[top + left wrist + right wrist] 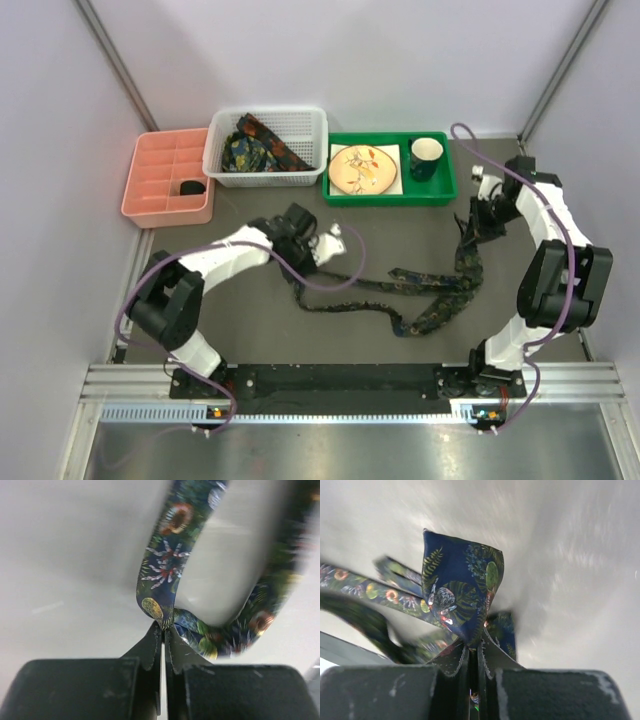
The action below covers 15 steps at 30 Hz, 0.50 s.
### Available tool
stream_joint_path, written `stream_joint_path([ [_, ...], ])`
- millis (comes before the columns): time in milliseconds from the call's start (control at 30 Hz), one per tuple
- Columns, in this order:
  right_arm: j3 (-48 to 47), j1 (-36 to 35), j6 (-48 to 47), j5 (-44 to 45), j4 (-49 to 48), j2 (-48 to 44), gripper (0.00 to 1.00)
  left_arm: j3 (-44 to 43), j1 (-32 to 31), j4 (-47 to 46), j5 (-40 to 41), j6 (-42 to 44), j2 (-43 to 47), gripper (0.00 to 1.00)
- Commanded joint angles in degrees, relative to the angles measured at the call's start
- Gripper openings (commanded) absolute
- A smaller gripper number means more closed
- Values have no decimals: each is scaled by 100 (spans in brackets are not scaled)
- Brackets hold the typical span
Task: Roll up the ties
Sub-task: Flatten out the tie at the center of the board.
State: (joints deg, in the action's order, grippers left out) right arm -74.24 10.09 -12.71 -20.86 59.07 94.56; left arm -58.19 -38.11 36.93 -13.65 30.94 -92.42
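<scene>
The left gripper [163,628] clamps the necktie [162,565] by its narrow band at its fingertips while the right gripper [475,647] pinches the wide end [460,595], apparently to stretch it for rolling.

The top camera looks steeply down from above the near edge over the whole dark grey bench [250,335]. Each wrist camera looks along its own black jaws from very close, sharing only the long dark floral-print fabric tie [440,310].
</scene>
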Motion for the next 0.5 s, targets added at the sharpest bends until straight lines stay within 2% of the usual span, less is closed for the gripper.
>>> stream_joint_path([
  [0,-634,37,1033,-1191,-616,-210,0,-1035,908,87,670,1053,40,0],
  [100,-610,98,1227,-1455,-800,-533,0,-1229,1112,34,776,1633,268,0],
  [233,-92,423,1359,-1728,-863,-1017,0,-747,1104,-19,627,2205,953,0],
  [333,549,477,789,-1019,-458,-1107,0,225,1077,-106,583,2494,1568,0],
  [367,699,485,570,-346,-414,-1107,0,464,1051,-150,618,2574,1865,0],
  [467,1191,485,192,545,-449,-915,0,1455,1025,-414,662,2829,2402,0],
])
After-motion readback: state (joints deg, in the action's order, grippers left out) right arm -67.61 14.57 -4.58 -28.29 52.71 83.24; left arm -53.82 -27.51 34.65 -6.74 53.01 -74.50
